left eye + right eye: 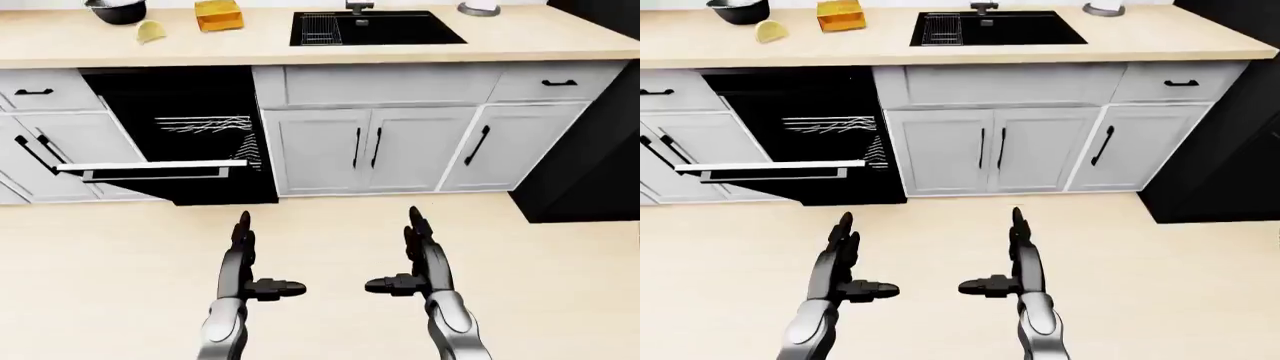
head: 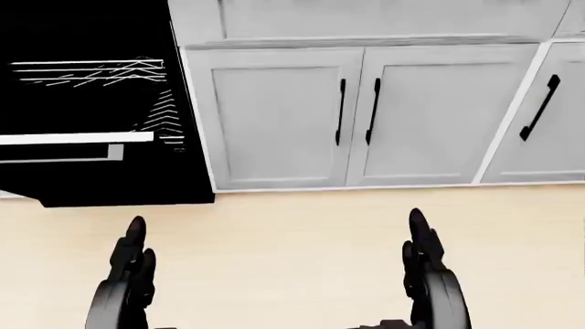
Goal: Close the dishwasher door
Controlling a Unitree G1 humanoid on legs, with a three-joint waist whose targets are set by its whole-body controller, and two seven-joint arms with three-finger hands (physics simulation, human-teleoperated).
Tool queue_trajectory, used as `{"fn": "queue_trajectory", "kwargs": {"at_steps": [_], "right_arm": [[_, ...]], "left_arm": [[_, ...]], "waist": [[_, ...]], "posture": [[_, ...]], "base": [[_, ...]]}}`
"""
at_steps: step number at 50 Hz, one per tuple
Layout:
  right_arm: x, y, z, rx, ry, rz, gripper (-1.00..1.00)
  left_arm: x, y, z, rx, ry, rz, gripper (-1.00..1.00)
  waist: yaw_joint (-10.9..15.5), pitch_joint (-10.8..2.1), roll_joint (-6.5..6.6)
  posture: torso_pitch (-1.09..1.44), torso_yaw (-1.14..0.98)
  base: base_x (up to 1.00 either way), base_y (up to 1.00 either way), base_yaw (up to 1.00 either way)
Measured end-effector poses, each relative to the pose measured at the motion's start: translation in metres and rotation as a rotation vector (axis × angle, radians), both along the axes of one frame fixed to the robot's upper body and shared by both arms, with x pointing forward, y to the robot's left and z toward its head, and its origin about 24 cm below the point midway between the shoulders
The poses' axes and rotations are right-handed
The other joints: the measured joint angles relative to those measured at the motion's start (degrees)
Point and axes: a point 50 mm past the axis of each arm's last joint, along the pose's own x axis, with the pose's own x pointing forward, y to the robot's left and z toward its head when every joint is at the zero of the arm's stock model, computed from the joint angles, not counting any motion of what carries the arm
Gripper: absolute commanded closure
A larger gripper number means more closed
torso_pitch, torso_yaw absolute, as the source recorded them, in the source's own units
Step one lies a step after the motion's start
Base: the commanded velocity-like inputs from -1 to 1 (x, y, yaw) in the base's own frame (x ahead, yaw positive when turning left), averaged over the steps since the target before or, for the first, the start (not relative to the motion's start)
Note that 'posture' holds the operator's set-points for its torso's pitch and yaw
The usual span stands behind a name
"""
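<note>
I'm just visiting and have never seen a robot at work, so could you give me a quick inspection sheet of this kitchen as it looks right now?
Surface: pale counter above white cabinets; bare pale floor under the hands.
Job's things: dishwasher door hangs open at the left-eye view's left, wire rack visible inside.
Clutter: dark bowl, yellow block and a small pale item on the counter; black sink with a small rack.
Grippers: left hand and right hand open, empty, apart from the door.
Cables: nothing seen.
Surroundings: tall black unit at the right edge.
</note>
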Motion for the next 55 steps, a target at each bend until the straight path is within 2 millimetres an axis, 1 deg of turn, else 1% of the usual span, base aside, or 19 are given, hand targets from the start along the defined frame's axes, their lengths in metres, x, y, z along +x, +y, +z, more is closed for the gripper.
{"fn": "queue_trajectory", "kwargs": {"at_steps": [1,3,4,5,7,11,15,17,20,25,28,31,35,43,47,51,53,55], "right_arm": [[0.0,-0.001,0.004,-0.009,-0.026,-0.015,-1.0],[0.004,-0.002,0.023,-0.018,-0.137,-0.048,-1.0],[0.007,-0.002,0.028,-0.011,-0.176,-0.056,-1.0],[0.007,-0.002,0.028,-0.012,-0.183,-0.065,-1.0],[0.004,-0.002,0.024,-0.016,-0.161,-0.067,-1.0],[-0.002,0.001,0.019,-0.007,-0.118,-0.055,-1.0],[-0.001,0.001,0.018,-0.037,-0.111,-0.071,-1.0],[0.0,-0.002,0.017,-0.059,-0.107,-0.098,-1.0],[-0.004,-0.008,0.019,-0.082,-0.123,-0.132,-1.0],[-0.004,-0.005,0.022,-0.12,-0.138,-0.133,-1.0],[-0.007,-0.009,0.019,-0.126,-0.118,-0.145,-1.0],[-0.007,-0.007,0.021,-0.123,-0.124,-0.135,-1.0],[-0.006,-0.003,0.024,-0.119,-0.142,-0.114,-1.0],[-0.007,-0.005,0.021,-0.124,-0.13,-0.123,-1.0],[-0.008,-0.004,0.022,-0.119,-0.131,-0.121,-1.0],[-0.008,-0.004,0.023,-0.118,-0.136,-0.121,-1.0],[-0.009,-0.006,0.022,-0.122,-0.131,-0.126,-1.0],[-0.01,-0.009,0.021,-0.127,-0.126,-0.138,-1.0]], "left_arm": [[0.001,0.0,0.004,0.002,-0.02,-0.002,-1.0],[0.007,-0.001,0.02,0.007,-0.104,-0.006,-1.0],[0.008,-0.001,0.024,0.008,-0.129,-0.007,-1.0],[0.007,-0.002,0.023,0.006,-0.129,-0.008,-1.0],[0.004,-0.002,0.018,0.002,-0.104,-0.011,-1.0],[0.002,0.001,0.013,0.001,-0.07,-0.001,-1.0],[0.003,0.001,0.015,0.0,-0.078,0.001,-1.0],[0.003,0.0,0.017,-0.001,-0.087,-0.002,-1.0],[0.003,0.001,0.019,-0.001,-0.097,0.0,-1.0],[0.003,0.002,0.019,-0.001,-0.095,0.002,-1.0],[0.003,-0.003,0.018,-0.008,-0.089,-0.017,-1.0],[0.002,0.001,0.019,-0.003,-0.095,-0.003,-1.0],[0.001,0.005,0.019,0.002,-0.095,0.018,-1.0],[0.002,0.0,0.019,-0.005,-0.092,-0.004,-1.0],[0.003,0.003,0.018,-0.002,-0.09,0.005,-1.0],[0.003,0.005,0.017,0.0,-0.087,0.013,-1.0],[0.003,0.003,0.017,-0.005,-0.083,0.008,-1.0],[0.003,0.0,0.017,-0.011,-0.083,-0.003,-1.0]], "waist": [[0.0,-0.58,-0.2],[0.23,-3.41,-0.13],[0.19,-2.88,-0.37],[0.23,-2.35,-0.5],[0.36,-3.11,-0.49],[0.4,-3.1,-0.34],[0.45,-3.39,-0.23],[0.55,-3.66,-0.21],[0.57,-3.93,-0.2],[0.44,-4.11,-0.29],[0.83,-3.38,-0.2],[1.4,-2.98,-0.05],[2.02,-2.84,0.29],[2.35,-2.46,0.76],[2.75,-2.29,0.48],[2.78,-1.97,-0.25],[2.63,-1.93,-0.03],[1.96,-2.07,0.58]], "posture": [[0.0,0.0],[0.0,0.0],[0.0,0.0],[0.0,0.0],[0.0,0.0],[0.0,0.0],[0.0,0.0],[0.0,0.0],[0.0,0.0],[0.0,0.0],[0.0,0.0],[0.0,0.0],[0.0,0.0],[0.0,0.0],[0.0,0.0],[0.0,0.0],[0.0,0.0],[0.0,0.0]], "base": [[0.0,0.0,0.0],[0.0,0.0,0.0],[0.0,0.0,0.0],[0.0,0.0,0.0],[0.0,0.0,0.0],[0.0,0.0,0.0],[0.0,0.0,0.0],[0.0,0.0,0.0],[0.0,0.0,0.0],[0.0,0.0,0.12],[0.0,0.0,0.65],[0.0,0.0,0.64],[0.0,0.0,0.53],[0.0,0.0,0.52],[0.0,0.0,0.52],[0.0,0.0,0.52],[0.0,0.0,0.52],[0.0,0.0,0.52]]}}
